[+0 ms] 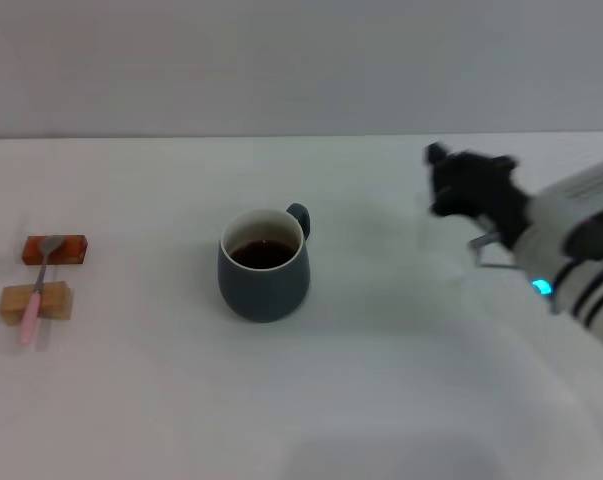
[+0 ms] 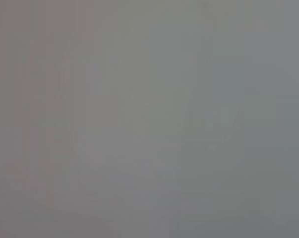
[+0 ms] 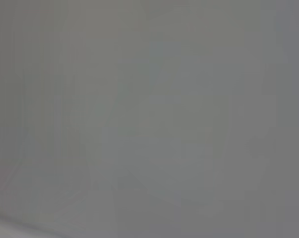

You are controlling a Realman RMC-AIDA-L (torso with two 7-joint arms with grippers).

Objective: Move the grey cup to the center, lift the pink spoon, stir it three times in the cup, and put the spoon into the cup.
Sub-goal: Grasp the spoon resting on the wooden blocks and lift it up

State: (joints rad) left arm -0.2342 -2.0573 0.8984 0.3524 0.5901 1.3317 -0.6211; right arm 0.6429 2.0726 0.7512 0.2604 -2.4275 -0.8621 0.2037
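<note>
Pink spoon (image 1: 36,290) far left on blocks (image 1: 37,300), long axis front to back; right gripper (image 1: 451,185) far right beyond grey cup (image 1: 264,265), fingers shut; left gripper unseen.

Grey cup (image 1: 264,278) upright at frame center, dark liquid inside, handle upper right. Pink spoon (image 1: 37,290) lies far left across 2 blocks.

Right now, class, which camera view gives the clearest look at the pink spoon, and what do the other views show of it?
The head view. There the pink spoon lies across a wooden block and a reddish-brown block, left of the grey cup. Both wrist views show only plain grey, with no spoon.
</note>
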